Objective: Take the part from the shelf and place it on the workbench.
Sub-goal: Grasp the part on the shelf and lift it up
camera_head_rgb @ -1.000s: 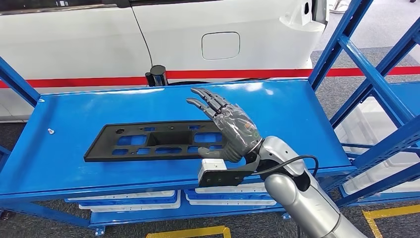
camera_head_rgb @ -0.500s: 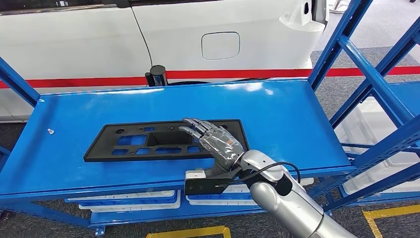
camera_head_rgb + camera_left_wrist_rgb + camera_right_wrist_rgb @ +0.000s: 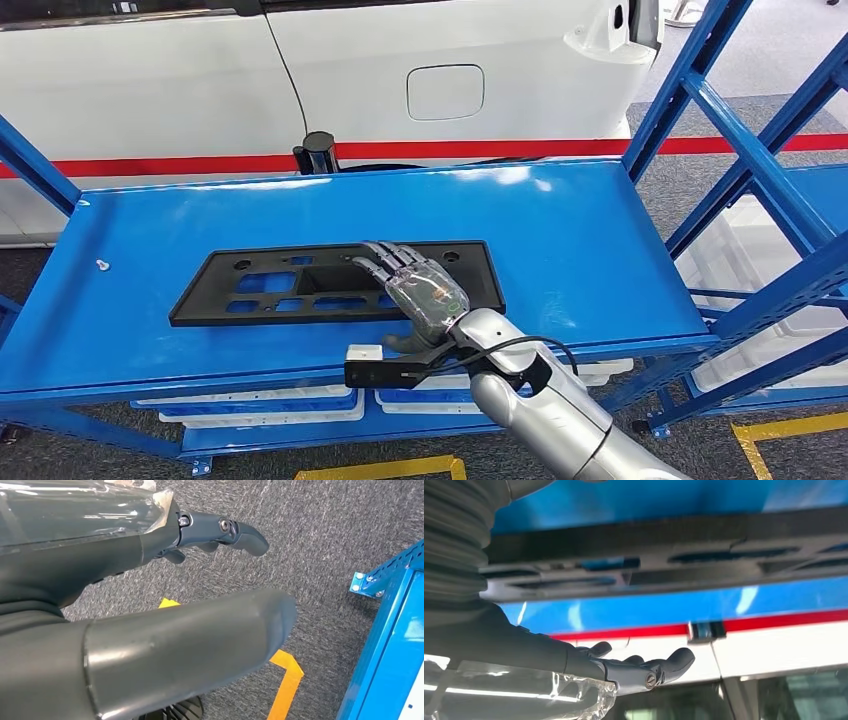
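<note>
Blue shelf (image 3: 600, 240), right hand (image 3: 420, 290) over black part (image 3: 250, 285), fingers (image 3: 385, 262) spread, empty; left hand (image 3: 150, 610) loose, empty.

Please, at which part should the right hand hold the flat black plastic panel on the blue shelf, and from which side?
Probably the near long edge of the flat black plastic panel, towards its right end, coming from the robot's side. The panel lies flat on the blue shelf, and the right hand is above that end, fingers spread.
</note>
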You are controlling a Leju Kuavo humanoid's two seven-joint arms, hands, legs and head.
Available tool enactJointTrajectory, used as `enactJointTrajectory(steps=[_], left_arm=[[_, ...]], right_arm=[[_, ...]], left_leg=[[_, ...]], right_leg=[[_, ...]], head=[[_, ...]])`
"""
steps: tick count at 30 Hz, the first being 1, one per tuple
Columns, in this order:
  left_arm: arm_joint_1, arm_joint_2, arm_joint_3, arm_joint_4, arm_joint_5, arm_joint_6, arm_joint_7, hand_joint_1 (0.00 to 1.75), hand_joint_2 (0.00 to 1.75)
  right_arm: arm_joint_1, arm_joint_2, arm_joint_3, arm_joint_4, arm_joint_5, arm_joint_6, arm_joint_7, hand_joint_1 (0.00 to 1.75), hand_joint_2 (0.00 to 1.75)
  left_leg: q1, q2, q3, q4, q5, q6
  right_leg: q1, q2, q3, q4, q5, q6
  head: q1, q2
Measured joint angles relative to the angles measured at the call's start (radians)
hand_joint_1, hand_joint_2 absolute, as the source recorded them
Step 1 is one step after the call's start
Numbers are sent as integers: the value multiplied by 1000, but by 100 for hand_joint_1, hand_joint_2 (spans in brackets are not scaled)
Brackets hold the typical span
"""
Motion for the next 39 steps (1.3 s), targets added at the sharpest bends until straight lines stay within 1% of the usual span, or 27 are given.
enactJointTrajectory(steps=[7, 18, 19, 22, 23, 24, 30, 32, 34, 36, 37, 39], left_arm=[[0, 0, 1, 0, -4, 3, 0, 0, 0], [0, 0, 1, 0, -4, 3, 0, 0, 0], [0, 0, 1, 0, -5, 4, 0, 0, 0], [0, 0, 1, 0, -5, 6, -1, 0, 0], [0, 0, 1, 0, -5, 7, -1, 0, 0], [0, 0, 1, 0, -5, 7, -1, 0, 0], [0, 0, 2, 0, -5, 7, -1, 0, 0], [0, 0, 2, 0, -5, 10, 0, 0, 0], [-1, 0, 9, -2, -3, 21, 7, 0, 0], [-1, -2, 23, -7, 3, 40, 13, 0, 0], [-1, -5, 30, -11, 3, 48, 14, 0, 0], [-1, -12, 41, -18, -2, 54, 11, 0, 0]], right_arm=[[-19, 50, -23, 99, 103, -75, 5, 0, 175], [-22, 73, -38, 153, 121, -86, 6, 1, 175], [-22, 73, -39, 156, 133, -92, 8, 8, 175], [-22, 76, -42, 166, 189, -122, 19, 135, 175], [-22, 76, -43, 168, 200, -127, 21, 171, 175], [-22, 77, -44, 169, 206, -130, 21, 173, 175], [-22, 77, -45, 171, 210, -131, 22, 173, 175], [-22, 82, -51, 180, 234, -136, 22, 175, 175], [-21, 97, -66, 207, 292, -145, 22, 175, 175], [-20, 118, -94, 234, 354, -154, 20, 175, 175], [-13, 124, -124, 231, 381, -165, 21, 175, 175], [7, 120, -194, 194, 412, -190, 25, 175, 175]], left_leg=[[0, 0, 0, 0, 0, 0], [0, 0, 0, 0, 0, 0], [0, 0, 0, 0, 0, 0], [0, 0, 0, 0, 0, 0], [0, 0, 0, 0, 0, 0], [0, 0, 0, 0, 0, 0], [0, 0, 0, 0, 0, 0], [0, 0, 0, 0, 0, 0], [0, 1, 1, 0, 0, 0], [0, 1, 1, 0, 0, 0], [0, 1, 1, 0, 0, 0], [-1, 0, 2, 0, 0, 0]], right_leg=[[0, 0, 0, 0, 0, 0], [0, 0, 0, 0, 0, 0], [0, 0, 0, 0, 0, 0], [0, 0, 0, 0, 0, 0], [0, 0, 0, 0, 0, 0], [0, 0, 0, 0, 0, 0], [0, 0, 0, 0, 0, 0], [0, 0, 0, 0, 0, 0], [0, 1, 0, 0, 0, 0], [0, 1, 0, 0, 0, 0], [0, 1, 1, 0, 0, 0], [0, 1, 1, 0, 0, 0]], head=[[0, 0], [0, 0], [0, 0], [0, 0], [0, 0], [0, 0], [0, 0], [0, 0], [0, 0], [0, 0], [0, 0], [0, 0]])
